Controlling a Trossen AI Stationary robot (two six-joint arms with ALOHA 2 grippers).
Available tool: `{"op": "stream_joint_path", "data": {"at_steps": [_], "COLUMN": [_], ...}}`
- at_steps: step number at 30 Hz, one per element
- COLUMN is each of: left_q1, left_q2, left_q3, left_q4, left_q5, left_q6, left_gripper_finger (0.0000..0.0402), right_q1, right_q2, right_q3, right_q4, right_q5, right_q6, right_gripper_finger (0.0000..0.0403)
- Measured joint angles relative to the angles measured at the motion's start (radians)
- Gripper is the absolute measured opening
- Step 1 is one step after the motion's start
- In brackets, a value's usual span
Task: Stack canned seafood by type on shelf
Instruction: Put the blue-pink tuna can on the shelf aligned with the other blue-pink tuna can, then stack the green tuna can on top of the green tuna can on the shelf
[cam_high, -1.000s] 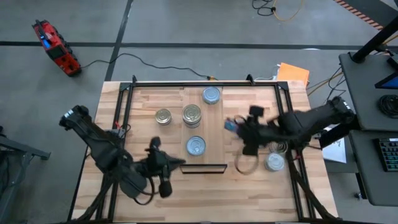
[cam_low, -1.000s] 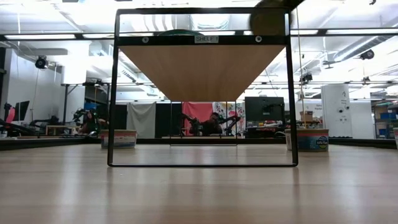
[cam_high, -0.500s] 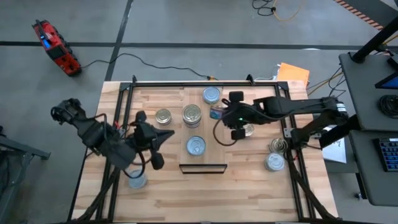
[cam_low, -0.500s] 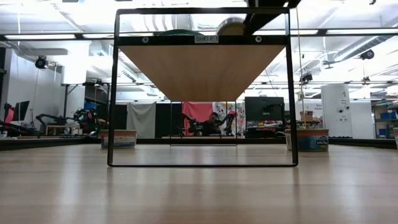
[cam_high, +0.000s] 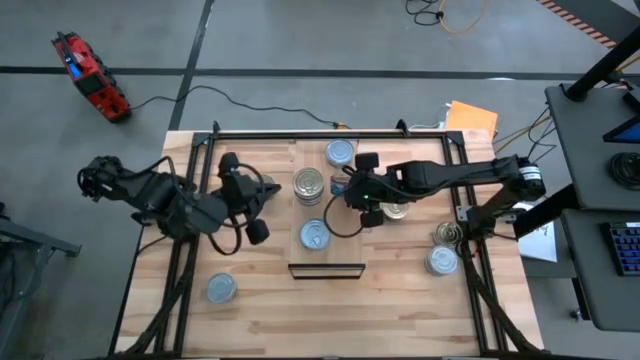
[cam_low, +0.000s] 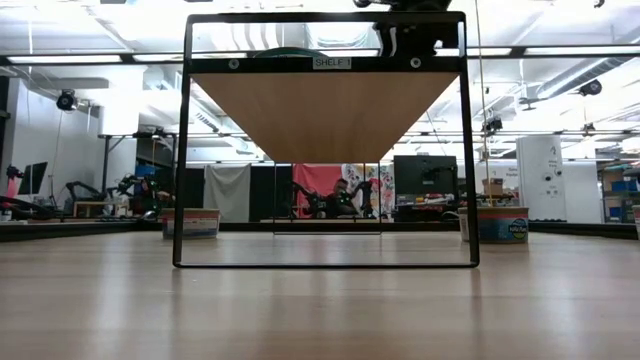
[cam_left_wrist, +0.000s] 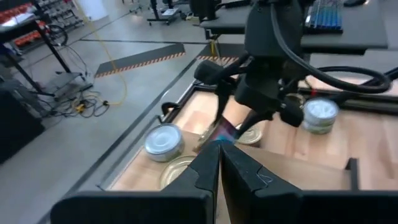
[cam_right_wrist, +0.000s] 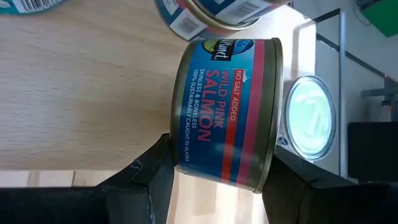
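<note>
The right gripper (cam_high: 352, 190) clasps a salmon tin (cam_right_wrist: 229, 110) over the shelf (cam_high: 345, 215), seemingly near its right edge; the left gripper (cam_high: 268, 192), clenched empty, hovers left.

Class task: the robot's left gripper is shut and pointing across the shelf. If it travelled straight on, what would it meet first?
Probably the right gripper and the blue-and-red salmon tin it holds, straight ahead of the shut left gripper; depth is uncertain.

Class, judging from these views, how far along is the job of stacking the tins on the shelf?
Done: three tins sit on the shelf. In hand: the right gripper holds a salmon tin at the shelf's edge. Left: several loose tins wait off the shelf. The left gripper is shut and empty, beside the shelf.
</note>
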Motion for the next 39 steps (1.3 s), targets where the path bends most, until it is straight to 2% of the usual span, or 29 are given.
{"op": "stream_joint_path", "data": {"at_steps": [12,19,25,33,39], "left_q1": [0.093,0.111,0.116,0.116,0.117], "left_q2": [-0.006,-0.005,-0.005,-0.005,-0.004], "left_q3": [0.000,0.000,0.000,0.000,0.000], "left_q4": [-0.058,-0.058,-0.058,-0.057,-0.056], "left_q5": [0.031,0.031,0.031,0.047,0.072], "left_q6": [0.051,0.064,0.069,0.069,0.069], "left_gripper_finger": [0.0000,0.0000,0.0000,0.0000,0.0000], "right_q1": [0.000,0.000,0.000,0.000,0.000], "right_q2": [0.040,0.048,0.046,0.029,-0.021], "right_q3": [0.000,0.000,0.002,0.029,0.068], "right_q4": [0.007,0.014,0.014,0.005,-0.009], "right_q5": [0.009,-0.012,-0.038,-0.064,-0.074], "right_q6": [0.019,0.039,0.093,0.176,0.245], "right_gripper_finger": [0.0180,0.0257,0.0284,0.0296,0.0282]}}
